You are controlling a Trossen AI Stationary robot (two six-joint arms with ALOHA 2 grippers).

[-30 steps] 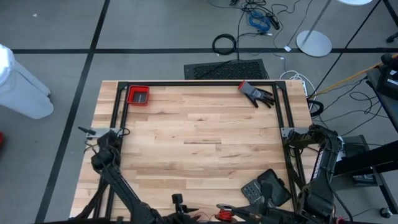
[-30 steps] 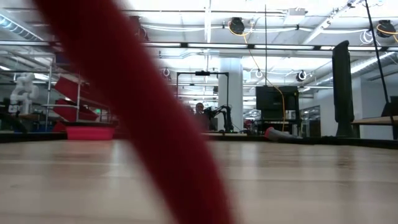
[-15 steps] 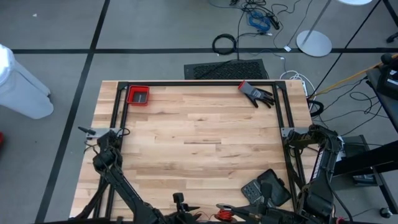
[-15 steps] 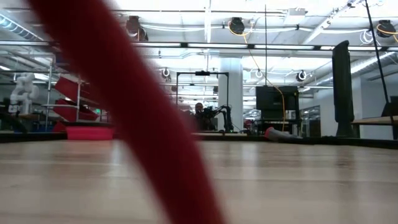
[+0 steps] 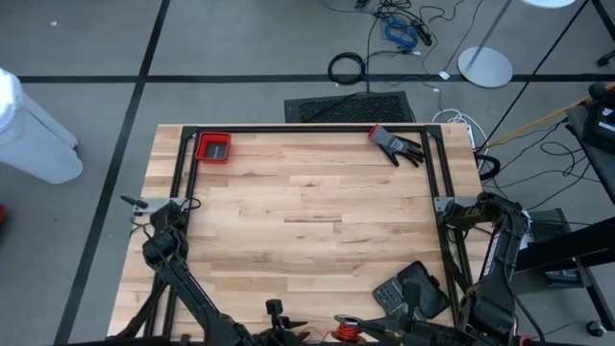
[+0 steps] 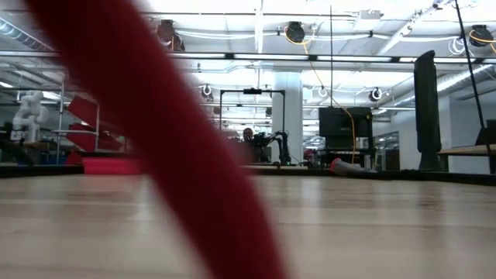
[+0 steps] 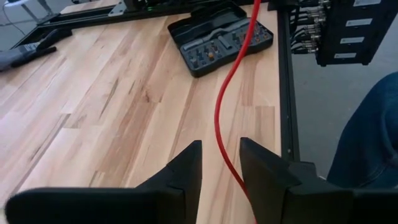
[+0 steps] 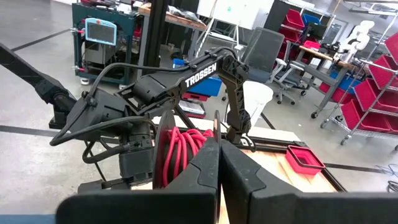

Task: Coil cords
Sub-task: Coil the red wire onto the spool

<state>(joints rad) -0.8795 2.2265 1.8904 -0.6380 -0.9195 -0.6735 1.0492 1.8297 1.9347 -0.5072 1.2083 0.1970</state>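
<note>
A very thin red cord [image 7: 217,106] runs across the near right of the table. Part of it is wound into a coil [image 8: 185,149] with a thin black disc edge [image 8: 159,146] beside it. The coil sits at the tips of my right gripper [image 8: 219,148], which is shut and raised at the table's near edge [image 5: 354,325]. My left gripper [image 7: 219,149] stands open lower down, also at the near edge [image 5: 279,322], and the cord passes between its fingers. In the low view the cord [image 6: 170,155] hangs as a blurred red band close to the camera. My left gripper has the cord running down between its fingers, close along the inner face of one finger [image 7: 250,186]. I cannot tell whether the cord touches that finger. My right gripper is shut at the red coil [image 8: 196,146], coming at it about level. Its own fingers hide the place of contact. The coil stands upright, clear of the table.
An open black tool case [image 5: 408,288] lies near the right front. A red bin [image 5: 213,147] is at the far left and a black and red glove [image 5: 396,144] at the far right. Black frame rails [image 5: 437,173] edge the table. A person's leg [image 7: 373,143] is beside it.
The red cord hanging in front of the low camera has swayed a little sideways. Both arms have kept still.
</note>
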